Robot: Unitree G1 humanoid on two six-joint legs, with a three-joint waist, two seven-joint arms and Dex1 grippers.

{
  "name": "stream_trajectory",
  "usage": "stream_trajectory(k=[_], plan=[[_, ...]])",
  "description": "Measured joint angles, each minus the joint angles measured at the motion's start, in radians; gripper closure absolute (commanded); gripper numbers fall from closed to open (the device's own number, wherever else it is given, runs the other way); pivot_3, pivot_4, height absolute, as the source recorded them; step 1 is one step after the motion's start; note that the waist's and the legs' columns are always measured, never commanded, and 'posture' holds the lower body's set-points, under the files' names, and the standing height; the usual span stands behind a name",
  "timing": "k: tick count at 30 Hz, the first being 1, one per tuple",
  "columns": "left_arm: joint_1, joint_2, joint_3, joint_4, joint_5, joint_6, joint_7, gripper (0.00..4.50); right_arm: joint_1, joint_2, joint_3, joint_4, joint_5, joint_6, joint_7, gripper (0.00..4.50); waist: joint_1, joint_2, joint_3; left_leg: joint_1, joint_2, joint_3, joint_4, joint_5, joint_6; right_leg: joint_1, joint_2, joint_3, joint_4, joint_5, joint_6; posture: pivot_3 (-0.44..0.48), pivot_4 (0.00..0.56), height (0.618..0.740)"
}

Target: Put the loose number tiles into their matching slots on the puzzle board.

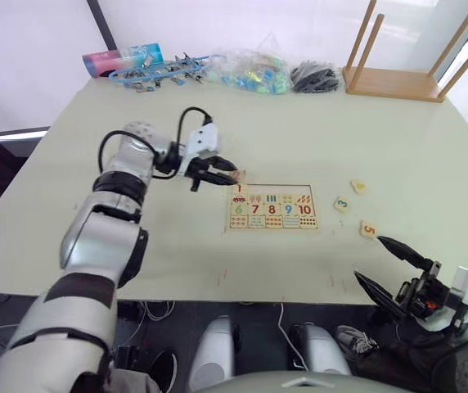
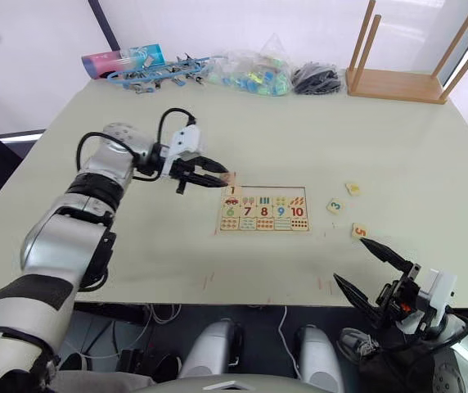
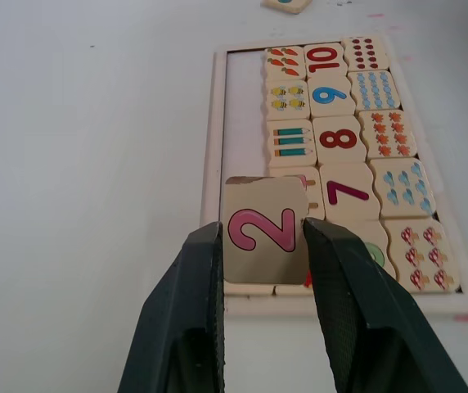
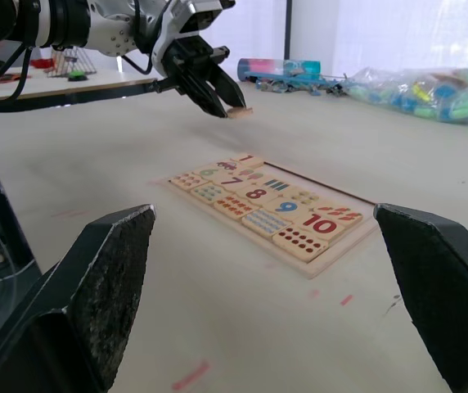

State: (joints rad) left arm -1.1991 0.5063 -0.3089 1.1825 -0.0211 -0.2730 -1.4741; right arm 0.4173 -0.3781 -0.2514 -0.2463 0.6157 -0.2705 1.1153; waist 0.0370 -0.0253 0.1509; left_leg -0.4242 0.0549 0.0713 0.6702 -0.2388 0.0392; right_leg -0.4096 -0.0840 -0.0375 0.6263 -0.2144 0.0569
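The puzzle board (image 1: 272, 187) lies mid-table with big numbers 6 to 10 showing. A tile printed 1 (image 1: 239, 189) sits in the end slot on my left, and the other matching slots (image 3: 245, 115) along the far edge are bare. My left gripper (image 1: 231, 175) hovers over the board's far left corner, shut on the tile with a pink 2 (image 3: 263, 229). To the board's right lie three loose number tiles: a 3 (image 1: 342, 205), a 5 (image 1: 368, 229) and one (image 1: 357, 187) whose digit I cannot read. My right gripper (image 1: 367, 257) hangs open and empty off the table's front right edge.
Along the far edge lie a pink and blue canister (image 1: 123, 59), blue clips (image 1: 156, 75), a bag of coloured pieces (image 1: 254, 72) and black clips (image 1: 316, 78). An upturned wooden stool (image 1: 398, 82) stands at the back right.
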Motion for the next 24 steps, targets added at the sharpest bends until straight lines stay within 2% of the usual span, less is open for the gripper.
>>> stream_trajectory(k=[4,13,24], plan=[[-0.033,-0.064,-0.006,0.053,0.078,0.000,0.063,3.55,0.031,0.024,0.002,-0.018,-0.018,-0.025,-0.026,0.00,-0.001,0.000,0.000,0.000,0.000,0.000,0.000,0.000,0.000,0.000,0.000,0.000,0.000,0.000,0.000,0.000,0.150,0.737],[-0.069,-0.141,-0.006,0.109,0.179,0.005,0.141,3.55,0.071,0.039,0.010,-0.028,-0.036,-0.067,-0.055,0.00,0.000,0.000,0.000,-0.001,0.000,-0.001,0.000,0.000,0.000,0.000,0.000,0.000,0.000,0.000,0.000,0.000,0.150,0.737],[-0.076,-0.172,-0.006,0.129,0.257,0.007,0.192,3.55,0.087,0.039,0.012,-0.032,-0.038,-0.092,-0.066,0.00,-0.001,0.000,0.000,-0.001,0.000,-0.001,0.000,0.000,0.000,-0.001,0.000,0.000,0.000,0.002,-0.003,0.000,0.150,0.737]])
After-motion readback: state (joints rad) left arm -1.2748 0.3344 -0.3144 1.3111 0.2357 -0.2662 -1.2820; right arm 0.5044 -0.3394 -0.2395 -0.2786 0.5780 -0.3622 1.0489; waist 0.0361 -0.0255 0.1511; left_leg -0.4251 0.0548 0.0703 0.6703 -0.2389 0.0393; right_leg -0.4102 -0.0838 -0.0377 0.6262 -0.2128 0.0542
